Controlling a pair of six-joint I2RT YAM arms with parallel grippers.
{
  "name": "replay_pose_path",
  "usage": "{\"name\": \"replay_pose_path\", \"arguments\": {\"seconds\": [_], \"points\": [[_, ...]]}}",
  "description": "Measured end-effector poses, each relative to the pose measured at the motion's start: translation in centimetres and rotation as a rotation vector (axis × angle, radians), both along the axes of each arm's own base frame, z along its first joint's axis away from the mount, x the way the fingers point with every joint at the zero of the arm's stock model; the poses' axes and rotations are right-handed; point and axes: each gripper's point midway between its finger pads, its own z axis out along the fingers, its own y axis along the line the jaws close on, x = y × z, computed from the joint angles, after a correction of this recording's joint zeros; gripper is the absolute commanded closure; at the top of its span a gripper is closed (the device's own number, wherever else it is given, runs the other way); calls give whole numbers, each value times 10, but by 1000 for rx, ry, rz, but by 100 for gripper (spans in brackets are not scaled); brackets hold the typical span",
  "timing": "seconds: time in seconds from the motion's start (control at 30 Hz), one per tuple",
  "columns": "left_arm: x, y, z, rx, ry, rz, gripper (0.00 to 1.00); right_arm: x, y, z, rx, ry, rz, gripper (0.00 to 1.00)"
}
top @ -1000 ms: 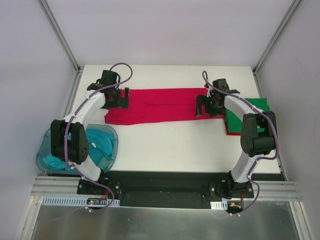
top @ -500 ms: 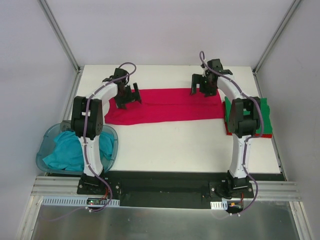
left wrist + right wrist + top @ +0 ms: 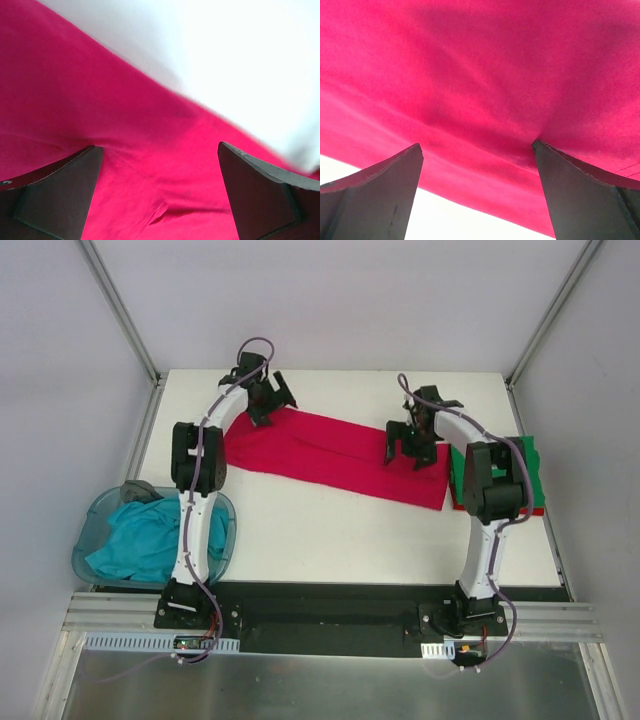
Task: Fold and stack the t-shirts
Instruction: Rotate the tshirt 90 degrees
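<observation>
A crimson red t-shirt (image 3: 330,450), folded into a long strip, lies slanted across the table from far left to near right. My left gripper (image 3: 272,405) is open over its far left end; in the left wrist view (image 3: 160,200) the fingers (image 3: 55,195) straddle wrinkled red cloth (image 3: 125,125). My right gripper (image 3: 405,452) is open over the strip's right part; in the right wrist view (image 3: 477,190) the right fingertip (image 3: 585,195) presses a dimple into the cloth (image 3: 485,75). A folded green t-shirt (image 3: 533,475) lies on a red one at the right edge. A teal t-shirt (image 3: 150,540) sits in the tub.
The translucent blue plastic tub (image 3: 90,565) stands at the near left, overhanging the table edge. The green and red stack lies close behind my right arm's elbow. Bare white table (image 3: 330,540) lies between the strip and the arm bases. Frame posts rise at the far corners.
The red strip has swung from level to slanted, its right end nearer. My left gripper moved farther and right; my right gripper moved farther and then back, over the strip.
</observation>
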Motion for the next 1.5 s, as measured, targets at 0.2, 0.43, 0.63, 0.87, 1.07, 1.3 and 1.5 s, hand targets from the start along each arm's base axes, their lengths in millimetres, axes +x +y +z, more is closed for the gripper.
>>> {"name": "replay_pose_path", "arguments": {"seconds": [0.2,0.43,0.63,0.87,1.07,1.3,1.5], "points": [[72,-38,11,-218,-123,46,1,-113,20,1,20,114,8,4],[117,-75,21,-474,-275,114,1,-211,96,2,167,198,194,4],[137,-114,23,-580,-406,148,1,-242,160,8,267,228,393,4],[135,-147,27,-589,-492,143,1,-258,203,11,312,248,549,4],[138,-166,34,-588,-593,148,1,-252,210,15,338,242,564,4],[125,-194,32,-543,-633,85,1,-247,215,19,350,220,569,4],[114,-199,33,-476,-646,-25,1,-238,205,33,331,145,540,4]]}}
